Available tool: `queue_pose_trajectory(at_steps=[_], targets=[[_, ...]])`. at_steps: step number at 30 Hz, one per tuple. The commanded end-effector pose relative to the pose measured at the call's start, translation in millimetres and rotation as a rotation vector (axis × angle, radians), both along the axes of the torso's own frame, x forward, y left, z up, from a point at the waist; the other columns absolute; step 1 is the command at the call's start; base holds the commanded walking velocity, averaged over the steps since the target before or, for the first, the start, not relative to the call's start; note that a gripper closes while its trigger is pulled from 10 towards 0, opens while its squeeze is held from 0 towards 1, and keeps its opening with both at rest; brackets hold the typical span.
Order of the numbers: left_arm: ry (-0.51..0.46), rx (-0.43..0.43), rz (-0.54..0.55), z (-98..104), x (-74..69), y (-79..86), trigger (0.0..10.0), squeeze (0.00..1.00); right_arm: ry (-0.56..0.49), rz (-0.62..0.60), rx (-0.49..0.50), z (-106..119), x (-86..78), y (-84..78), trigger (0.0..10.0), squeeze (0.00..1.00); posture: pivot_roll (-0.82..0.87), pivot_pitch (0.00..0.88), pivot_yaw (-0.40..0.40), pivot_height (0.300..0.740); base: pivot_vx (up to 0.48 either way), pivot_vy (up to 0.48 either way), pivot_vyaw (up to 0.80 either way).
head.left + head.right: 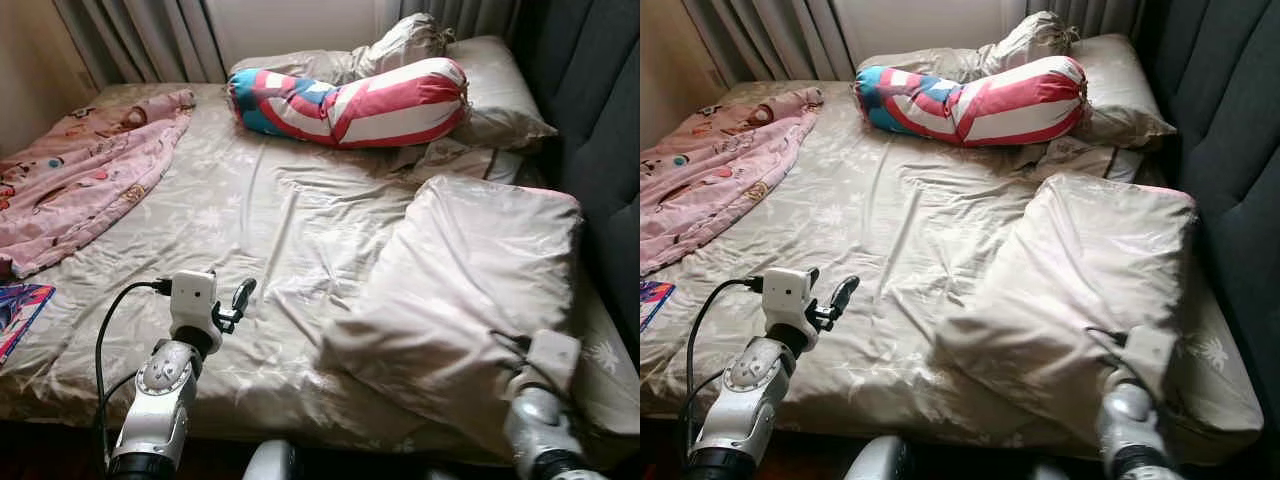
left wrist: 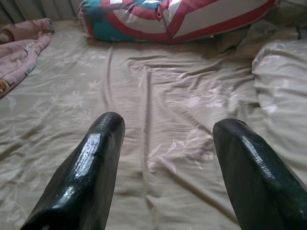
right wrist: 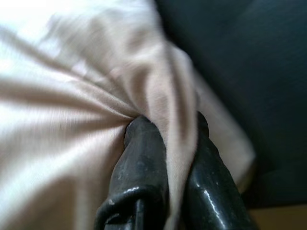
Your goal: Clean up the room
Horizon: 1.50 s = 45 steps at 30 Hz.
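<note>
A fold of the beige blanket (image 1: 470, 270), lying at the bed's (image 1: 270, 220) right edge by the dark headboard (image 1: 600, 120), is pinched between the right gripper's (image 3: 168, 143) fingers, while the left gripper (image 2: 165, 143) is held spread above the sheet near the front edge.

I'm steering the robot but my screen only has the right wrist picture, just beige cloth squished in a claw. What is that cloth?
Observer: It's the near corner of a big beige blanket lying on the bed; the right claw pinches a fold of it.
Operator: Is my other claw doing anything?
Observer: The left claw is open above the bedsheet, holding nothing.
Operator: What else needs tidying?
Observer: A pink blanket lies crumpled on the bed's left side, and a red, white and blue bolster lies by the head.
</note>
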<state>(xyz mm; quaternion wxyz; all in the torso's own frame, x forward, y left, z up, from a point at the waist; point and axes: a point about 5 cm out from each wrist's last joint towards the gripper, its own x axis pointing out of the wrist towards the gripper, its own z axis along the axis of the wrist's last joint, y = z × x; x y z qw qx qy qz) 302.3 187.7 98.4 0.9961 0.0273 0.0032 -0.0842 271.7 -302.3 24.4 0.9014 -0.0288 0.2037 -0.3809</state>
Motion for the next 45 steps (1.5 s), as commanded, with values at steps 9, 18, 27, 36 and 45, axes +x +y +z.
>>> queue_pose_trajectory(at_steps=[9,18,27,36,45], targets=[[-0.016,0.007,0.003,1,3.7,1.8,10.0,0.0,-0.223,-0.235,-0.202,78,2.9,-69.7,10.0,0.0,-0.01,0.0,0.049,0.649,0.0,0.0,0.0],[-0.014,0.011,-0.005,0,4.6,0.0,10.0,0.0,-0.223,-0.261,-0.216,85,-3.1,-81.9,10.0,0.0,-0.01,0.0,0.055,0.649,0.0,0.0,0.0],[-0.016,0.011,-0.004,0,4.9,0.3,10.0,0.0,-0.226,-0.211,-0.15,71,3.6,-63.2,10.0,1.0,-0.01,0.0,0.055,0.649,0.0,0.0,0.0],[-0.017,0.008,0.001,0,5.0,1.7,10.0,0.0,-0.283,-0.02,-0.196,78,23.7,-36.7,10.0,1.0,-0.01,0.0,0.051,0.649,0.0,0.0,0.0],[0.028,-0.028,0.06,-11,8.3,14.0,10.0,0.0,-0.229,0.496,0.098,30,44.8,57.8,10.0,0.0,-0.04,0.0,0.043,0.649,0.0,0.0,0.0]])
